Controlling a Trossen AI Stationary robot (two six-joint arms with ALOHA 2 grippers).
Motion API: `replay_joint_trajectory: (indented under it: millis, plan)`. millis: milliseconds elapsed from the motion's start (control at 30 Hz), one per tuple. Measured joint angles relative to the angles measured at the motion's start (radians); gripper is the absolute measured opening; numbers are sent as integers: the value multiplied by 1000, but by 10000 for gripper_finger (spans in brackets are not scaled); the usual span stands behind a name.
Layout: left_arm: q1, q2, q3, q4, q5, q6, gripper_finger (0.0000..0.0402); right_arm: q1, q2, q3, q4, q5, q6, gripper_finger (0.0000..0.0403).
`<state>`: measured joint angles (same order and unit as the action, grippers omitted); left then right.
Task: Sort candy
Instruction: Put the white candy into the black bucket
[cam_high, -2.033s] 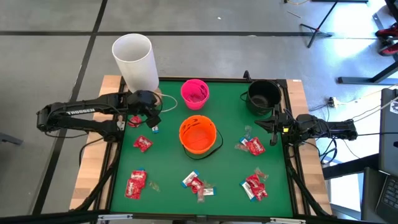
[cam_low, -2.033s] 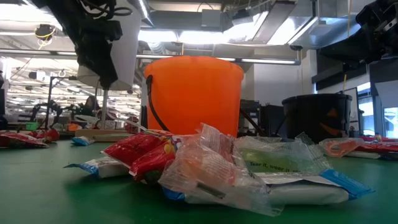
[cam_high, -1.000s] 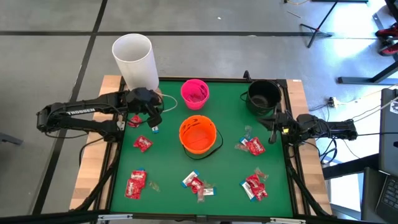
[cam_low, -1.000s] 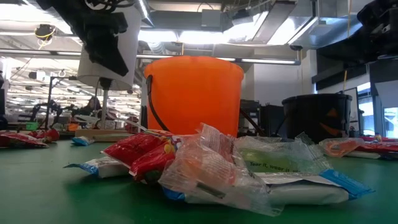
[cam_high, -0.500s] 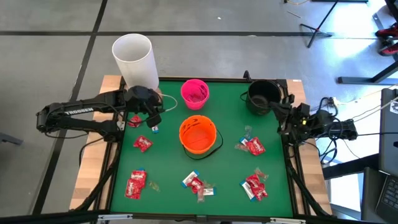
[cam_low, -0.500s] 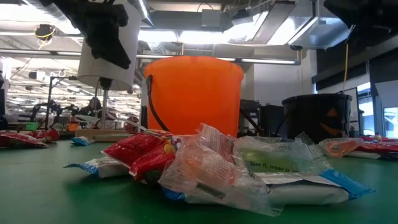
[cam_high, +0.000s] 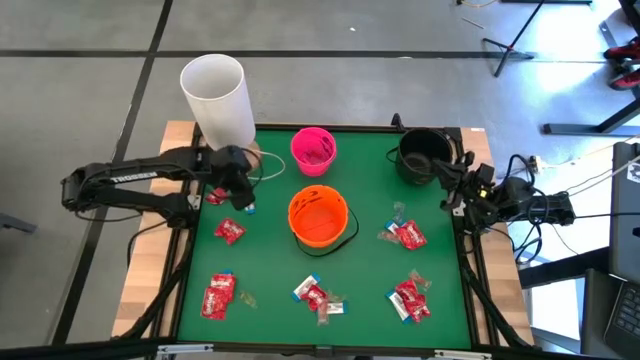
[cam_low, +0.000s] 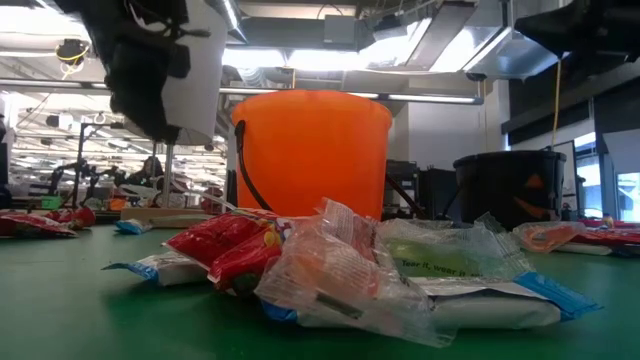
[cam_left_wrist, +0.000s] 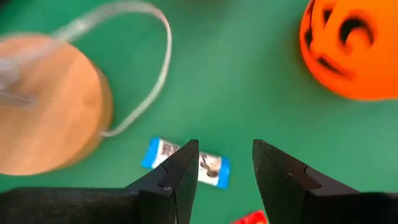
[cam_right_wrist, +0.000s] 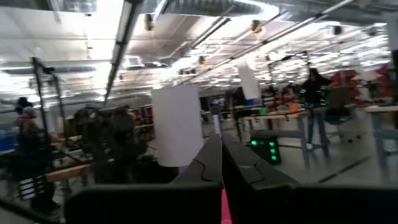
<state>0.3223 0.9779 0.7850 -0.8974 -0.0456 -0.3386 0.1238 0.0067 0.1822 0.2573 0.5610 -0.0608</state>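
- High view: taking the orange bucket (cam_high: 319, 216) as the landmark, the left gripper (cam_high: 237, 192) hangs off its far-left side, over the green table (cam_high: 370, 300) beside a small blue-ended candy (cam_high: 249, 208). The step in hand looks like an approach for a pick. The right gripper (cam_high: 462, 187) is raised at the table's right edge, next to the black bucket (cam_high: 422, 153).
- High view, containers: the orange bucket shows only its bare orange floor. The pink bucket (cam_high: 313, 150) just beyond it holds something darker I cannot make out; the black bucket's inside is too dark to tell. A white tube (cam_high: 217, 98) stands beyond the far-left corner.
- High view, the red candy (cam_high: 229, 231): one pack lies left of the orange bucket, others in clusters nearer than it and to its right, all loose on the table.
- Low view: a heap of red and clear wrappers (cam_low: 330, 265) lies in front of the orange bucket; the left arm hangs above and to its left.
- Left wrist view: the fingers (cam_left_wrist: 180, 174) stand apart, empty, above the blue-ended candy, with the orange bucket off to one side and a wooden disc (cam_left_wrist: 46, 102) near. Next, I judge, the gripper must descend straddling the wrapper, then pinch.
- Right wrist view: the fingers (cam_right_wrist: 214, 163) are pressed together, holding nothing, aimed out into the room.
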Motion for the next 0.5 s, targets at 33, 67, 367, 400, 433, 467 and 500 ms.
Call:
replay_joint_trajectory:
  millis: [33, 67, 367, 400, 433, 467, 500]
  plan:
    - [0, 22, -7, 0, 9, 0, 142, 0, 0, 0, -2, 12, 1, 1]
    - [0, 46, -15, 0, 11, 0, 144, 0, 0, 0, -7, 20, 1, 1]
    - [10, 232, -34, 16, -101, -13, 202, 0, 0, 0, -53, 15, 9, 54]
    - [14, 245, -34, 20, -111, -13, 210, 0, 0, 0, -56, 15, 9, 63]
    - [17, 256, -34, 26, -112, -16, 218, 0, 0, 0, -57, 15, 10, 72]
    - [20, 265, -34, 38, -109, -20, 225, 0, 0, 0, -58, 15, 10, 81]
    - [24, 272, -34, 47, -101, -27, 232, 0, 0, 0, -58, 15, 10, 89]
